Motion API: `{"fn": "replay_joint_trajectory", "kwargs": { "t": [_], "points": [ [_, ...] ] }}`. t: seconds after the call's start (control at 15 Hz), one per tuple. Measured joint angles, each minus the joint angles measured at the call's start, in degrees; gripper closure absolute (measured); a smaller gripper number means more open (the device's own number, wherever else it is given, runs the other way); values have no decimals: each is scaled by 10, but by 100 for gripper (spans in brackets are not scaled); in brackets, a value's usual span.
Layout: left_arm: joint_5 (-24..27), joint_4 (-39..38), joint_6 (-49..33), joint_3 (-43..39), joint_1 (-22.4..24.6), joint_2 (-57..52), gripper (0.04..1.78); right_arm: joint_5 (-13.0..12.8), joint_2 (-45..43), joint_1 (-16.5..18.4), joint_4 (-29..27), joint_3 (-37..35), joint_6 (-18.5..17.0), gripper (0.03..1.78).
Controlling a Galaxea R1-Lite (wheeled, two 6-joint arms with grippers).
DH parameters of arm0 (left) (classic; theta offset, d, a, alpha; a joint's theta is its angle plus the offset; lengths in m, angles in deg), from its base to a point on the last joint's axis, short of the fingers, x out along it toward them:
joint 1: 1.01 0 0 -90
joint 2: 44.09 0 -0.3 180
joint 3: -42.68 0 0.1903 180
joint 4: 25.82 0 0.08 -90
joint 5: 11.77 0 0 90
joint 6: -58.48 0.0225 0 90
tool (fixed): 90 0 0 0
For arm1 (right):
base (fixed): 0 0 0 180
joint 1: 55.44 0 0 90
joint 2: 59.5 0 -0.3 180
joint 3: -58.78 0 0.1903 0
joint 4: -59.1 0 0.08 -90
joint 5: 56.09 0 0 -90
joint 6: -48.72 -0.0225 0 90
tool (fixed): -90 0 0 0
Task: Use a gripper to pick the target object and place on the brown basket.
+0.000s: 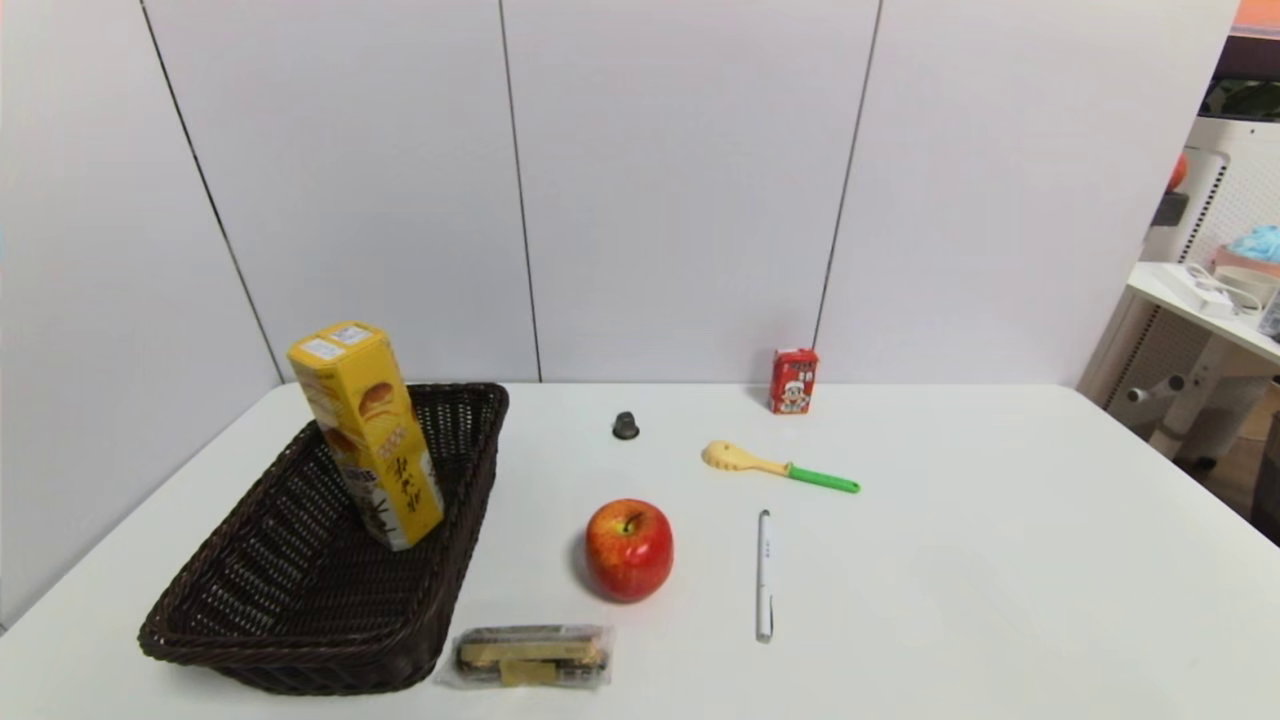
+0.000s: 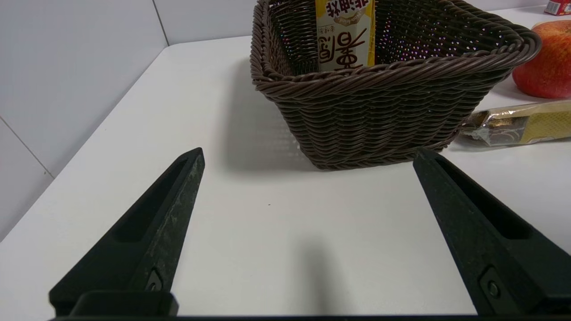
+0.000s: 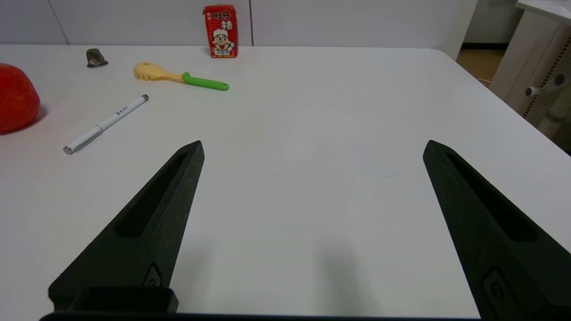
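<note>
**Snack box standing in the basket, both claws spread and empty**

Black pointed fingers of the left claw fill the near edge of the left wrist view, spread wide with nothing between them, held low over the white counter. Just beyond its fingertips sits the brown basket, and inside it the yellow snack box stands tilted, its foot on the basket floor, well apart from the claw. Past the basket's far corner lie a wrapped snack bar and a red apple.

Over bare counter, the right claw is likewise spread and empty, reaching level. Ahead of it and off to one side lie a white pen, a yellow-and-green scoop, a small dark cap and a red drink carton by the wall.

Neither arm shows in the head view.
</note>
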Motion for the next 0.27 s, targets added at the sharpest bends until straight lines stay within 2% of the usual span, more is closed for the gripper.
{"fn": "replay_joint_trajectory", "kwargs": {
  "t": [0.27],
  "points": [
    [0,0,0,0,0,0,13,0,0,0,0,0,-3,11]
  ]
}}
